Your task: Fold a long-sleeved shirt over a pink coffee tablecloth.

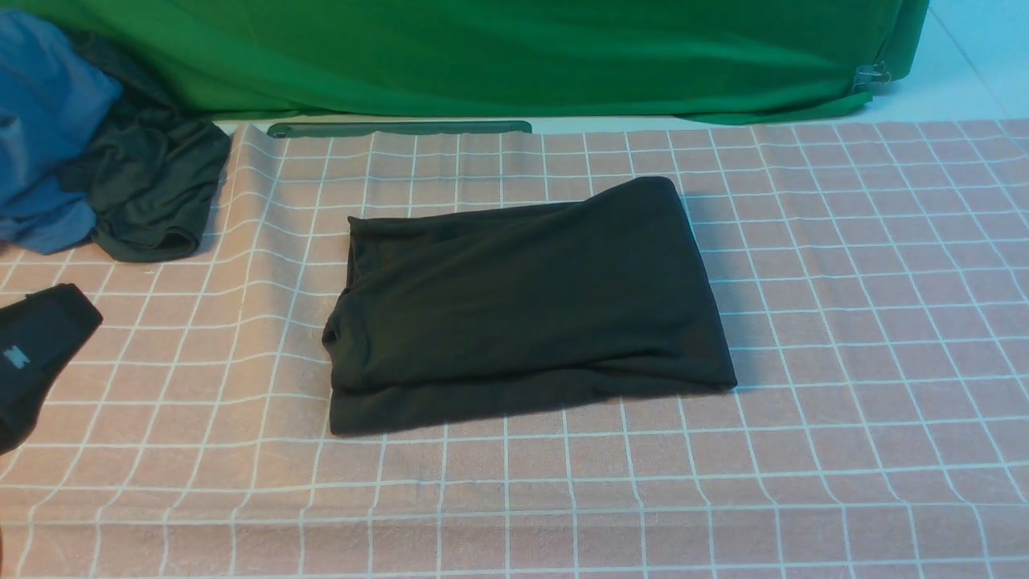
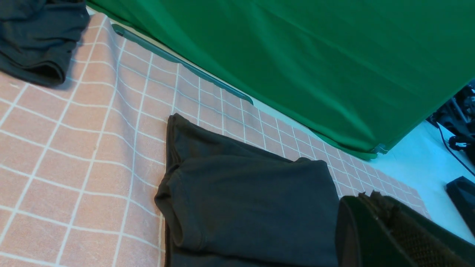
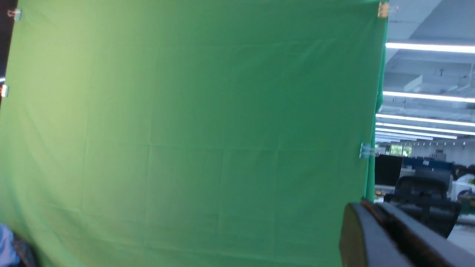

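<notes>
The black long-sleeved shirt [image 1: 522, 301] lies folded into a thick rectangle in the middle of the pink coffee tablecloth [image 1: 844, 322]; its chest print is hidden. In the left wrist view the shirt [image 2: 245, 207] lies just beside my left gripper [image 2: 371, 198], whose jaws are pressed together with nothing between them. At the left edge of the front view that left gripper [image 1: 84, 314] hovers over the tablecloth [image 2: 55, 148], apart from the shirt. My right gripper [image 3: 365, 207] is raised, shut and empty, facing the green backdrop; the front view does not show it.
A blue garment [image 1: 40, 129] and a smaller dark grey-green garment [image 1: 153, 185] are heaped at the back left. A green cloth [image 1: 514, 56] hangs along the back, with a dark bar [image 1: 398, 129] at its foot.
</notes>
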Controlling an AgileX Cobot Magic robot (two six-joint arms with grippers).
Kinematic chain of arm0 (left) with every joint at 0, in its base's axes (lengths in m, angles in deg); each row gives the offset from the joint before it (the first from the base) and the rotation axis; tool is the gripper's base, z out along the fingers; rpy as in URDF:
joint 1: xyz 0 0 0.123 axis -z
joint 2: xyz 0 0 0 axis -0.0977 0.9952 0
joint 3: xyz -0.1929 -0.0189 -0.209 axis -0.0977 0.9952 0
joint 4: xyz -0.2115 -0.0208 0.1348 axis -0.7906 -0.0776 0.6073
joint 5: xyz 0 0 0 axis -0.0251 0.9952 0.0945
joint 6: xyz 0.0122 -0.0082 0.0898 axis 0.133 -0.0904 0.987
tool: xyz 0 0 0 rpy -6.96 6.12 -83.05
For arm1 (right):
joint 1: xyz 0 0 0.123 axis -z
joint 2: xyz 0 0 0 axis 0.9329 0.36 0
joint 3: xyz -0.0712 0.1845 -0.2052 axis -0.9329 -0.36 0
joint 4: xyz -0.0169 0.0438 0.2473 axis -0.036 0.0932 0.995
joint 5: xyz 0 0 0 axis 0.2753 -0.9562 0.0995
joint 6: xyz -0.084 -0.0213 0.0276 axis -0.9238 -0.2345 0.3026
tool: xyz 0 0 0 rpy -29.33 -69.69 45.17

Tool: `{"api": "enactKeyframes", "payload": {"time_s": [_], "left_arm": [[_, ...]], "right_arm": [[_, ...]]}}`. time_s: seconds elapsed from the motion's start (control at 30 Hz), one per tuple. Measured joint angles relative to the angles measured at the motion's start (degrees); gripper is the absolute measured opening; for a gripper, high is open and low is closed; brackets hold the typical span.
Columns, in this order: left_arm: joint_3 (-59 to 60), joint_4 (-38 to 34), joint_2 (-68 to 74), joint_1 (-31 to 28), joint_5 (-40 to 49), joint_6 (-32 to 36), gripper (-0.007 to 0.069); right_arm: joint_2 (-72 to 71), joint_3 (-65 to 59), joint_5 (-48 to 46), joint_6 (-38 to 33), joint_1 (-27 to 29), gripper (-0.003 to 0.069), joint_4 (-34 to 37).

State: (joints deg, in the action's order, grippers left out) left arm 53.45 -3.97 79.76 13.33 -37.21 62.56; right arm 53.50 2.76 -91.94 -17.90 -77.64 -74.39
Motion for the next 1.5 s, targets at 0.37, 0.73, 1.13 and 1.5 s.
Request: {"api": "enactKeyframes", "payload": {"time_s": [0.37,0.73,1.13,1.5], "left_arm": [[0.0,3.6,0.0,0.0,0.0,0.0,0.0014],[0.0,4.0,0.0,0.3,0.0,0.0,0.0014],[0.3,8.9,-1.5,0.1,0.3,6.1,0.0014],[20.3,8.9,-19.0,-10.0,-9.6,7.2,0.0014]], "right_arm": [[0.0,0.0,-0.5,0.8,0.0,0.0047,0.2],[0.0,0.0,-0.6,1.4,0.0,0.0069,0.2],[0.0,0.0,-0.8,1.4,0.0,0.0086,0.2],[0.0,0.0,-0.8,1.4,0.0,0.0097,0.2]]}}
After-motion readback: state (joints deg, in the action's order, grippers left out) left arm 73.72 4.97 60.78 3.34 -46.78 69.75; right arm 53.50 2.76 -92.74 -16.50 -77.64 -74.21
